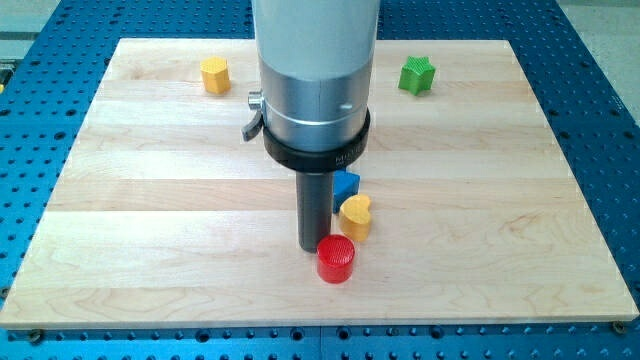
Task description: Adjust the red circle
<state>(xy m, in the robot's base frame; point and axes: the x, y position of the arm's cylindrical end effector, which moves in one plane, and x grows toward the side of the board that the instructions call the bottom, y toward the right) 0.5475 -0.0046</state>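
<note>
My tip point(310, 246), a bare rod with nothing to grip with, rests just left of the red circle point(336, 259), seemingly touching it, near the board's point(150, 220) near edge, the yellow heart-shaped block point(355, 216) just beyond.

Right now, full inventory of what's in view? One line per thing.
red circle: 1, red, near the board's bottom centre, just right of my tip
yellow heart block: 1, yellow, just above-right of the red circle
blue block: 1, blue, above the yellow heart block, partly hidden by the rod, shape unclear
yellow hexagon block: 1, yellow, top left of the board
green star block: 1, green, top right of the board
wooden board: 1, light wood, on a blue perforated table
my tip: 1, dark rod end, at the red circle's upper left edge
</note>
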